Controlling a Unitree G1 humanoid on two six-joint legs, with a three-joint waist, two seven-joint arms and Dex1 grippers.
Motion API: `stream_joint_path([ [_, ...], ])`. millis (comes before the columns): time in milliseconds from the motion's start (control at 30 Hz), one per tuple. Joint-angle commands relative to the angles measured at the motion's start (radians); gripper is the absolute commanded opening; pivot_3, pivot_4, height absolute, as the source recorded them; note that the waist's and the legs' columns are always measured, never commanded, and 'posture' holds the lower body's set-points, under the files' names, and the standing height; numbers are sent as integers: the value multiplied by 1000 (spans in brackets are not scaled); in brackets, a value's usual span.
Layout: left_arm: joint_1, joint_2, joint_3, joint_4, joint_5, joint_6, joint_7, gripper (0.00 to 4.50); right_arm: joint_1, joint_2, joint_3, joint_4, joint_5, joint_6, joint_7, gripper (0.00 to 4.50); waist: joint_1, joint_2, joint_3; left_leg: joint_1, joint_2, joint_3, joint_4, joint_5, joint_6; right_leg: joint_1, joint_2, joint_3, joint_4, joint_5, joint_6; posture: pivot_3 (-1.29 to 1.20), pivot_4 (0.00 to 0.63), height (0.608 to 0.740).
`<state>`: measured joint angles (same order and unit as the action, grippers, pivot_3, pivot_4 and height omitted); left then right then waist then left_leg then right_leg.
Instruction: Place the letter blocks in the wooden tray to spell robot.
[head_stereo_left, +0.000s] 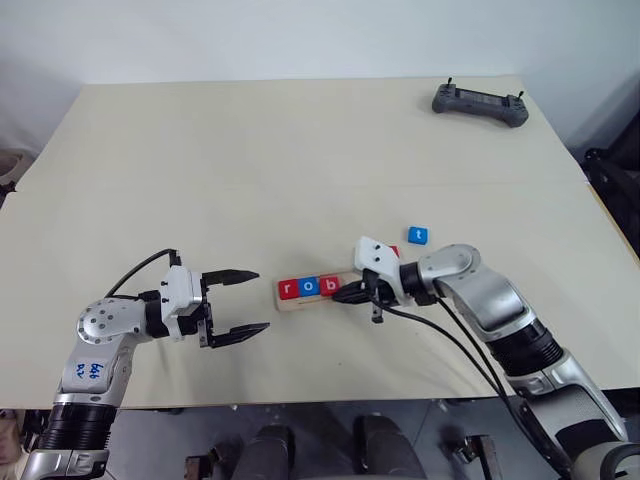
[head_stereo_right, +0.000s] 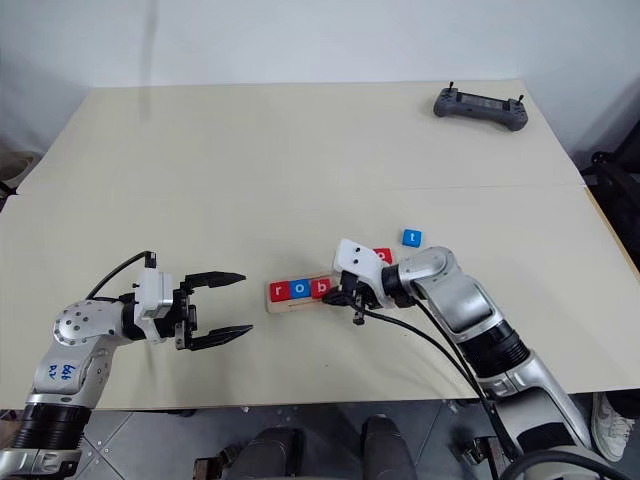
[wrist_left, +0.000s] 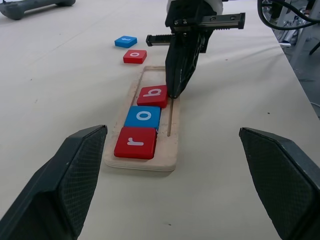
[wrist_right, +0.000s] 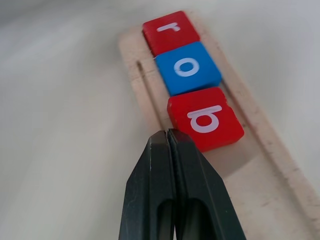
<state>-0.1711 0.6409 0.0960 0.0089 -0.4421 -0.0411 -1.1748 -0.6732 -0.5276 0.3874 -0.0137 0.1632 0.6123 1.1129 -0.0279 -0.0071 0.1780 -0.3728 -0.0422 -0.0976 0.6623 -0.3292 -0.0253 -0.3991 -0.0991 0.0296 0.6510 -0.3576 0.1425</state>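
Note:
The wooden tray lies in the middle of the table. A red r block, a blue o block and a red b block sit side by side in it. My right gripper is shut and empty, its tip down at the tray right beside the b block. Behind that arm, a red o block and a blue t block lie loose on the table. Left of the tray, my left gripper hovers open, holding nothing and pointing toward it.
A grey controller rests at the far right corner of the table. The table's near edge runs just below both arms. A seam crosses the tabletop on the right side.

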Motion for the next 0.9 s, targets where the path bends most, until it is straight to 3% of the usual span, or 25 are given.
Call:
stream_joint_path([
  [33, 1, -3, 2, -31, -8, -1, 3, 4500, -21, 14, -7, 3, -6, -12, -13, 52, 0, 0, 0, 0, 0, 0, 0, 0, 0, 0, 0, 0, 0, 0, 0, 0, 150, 740],
  [300, -1, -9, -2, -30, -5, -2, 7, 4500, -27, 27, -15, 6, -1, -5, -21, 52, 0, 0, 0, 0, 0, 0, 0, 0, 0, 0, 0, 0, 0, 0, 0, 0, 150, 740],
  [467, -9, -9, -2, -23, -3, -5, 7, 4500, -37, -21, -76, -12, 50, -2, 31, 52, 0, 0, 0, 0, 0, 0, 0, 0, 0, 0, 0, 0, 0, 0, 0, 0, 150, 740],
  [600, -14, -11, -3, -17, -1, -9, 7, 4500, -86, -51, -121, 112, 32, -66, 27, 52, 1, 0, 0, 0, 0, 0, 0, 0, 0, 0, 0, 0, 0, 0, 0, 0, 150, 740],
  [900, -29, -20, -11, -5, 3, -13, 7, 4500, -183, 17, -118, 412, -66, -237, -51, 52, -4, 0, 0, 0, 0, 1, -1, 0, 0, -2, 0, 0, 0, 0, 0, 0, 150, 740],
])
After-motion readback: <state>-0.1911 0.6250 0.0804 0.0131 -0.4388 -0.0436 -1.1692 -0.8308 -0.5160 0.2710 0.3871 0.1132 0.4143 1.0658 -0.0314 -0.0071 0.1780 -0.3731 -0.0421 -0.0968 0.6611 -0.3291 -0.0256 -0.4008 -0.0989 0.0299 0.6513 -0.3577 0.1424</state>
